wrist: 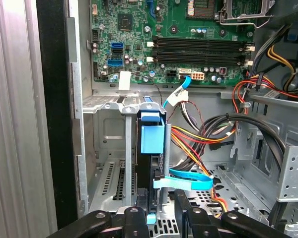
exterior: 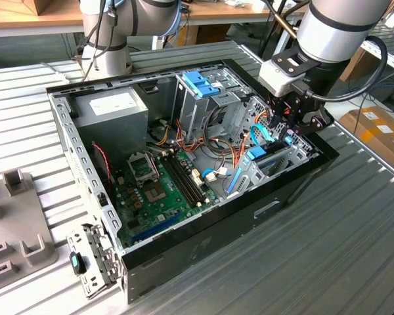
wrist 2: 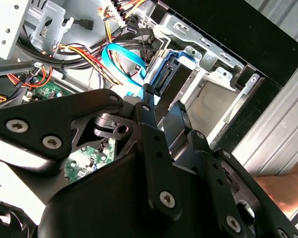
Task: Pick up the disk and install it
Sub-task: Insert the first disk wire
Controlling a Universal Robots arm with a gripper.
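Note:
The disk [wrist: 151, 136], a dark drive with bright blue side rails, stands on edge in a slot of the metal drive cage [wrist: 107, 148] at the case's front corner. It also shows in the exterior view, disk [exterior: 259, 154], and in the second wrist view, disk [wrist 2: 171, 69]. My gripper [wrist: 161, 215] hangs right over the disk's outer end, one black finger on each side with a small gap to the drive. In the second wrist view the gripper [wrist 2: 164, 106] looks parted, and the gripper [exterior: 289, 134] hovers just above the cage.
A flat blue data cable [wrist: 188, 178] and bundled red, yellow and black wires [wrist: 198, 136] lie beside the slot. The motherboard [exterior: 157, 187] covers part of the case floor. A tall metal cage with a blue bracket [exterior: 200, 85] and a power supply [exterior: 111, 108] stand behind. Grey fixtures [exterior: 20, 216] sit outside.

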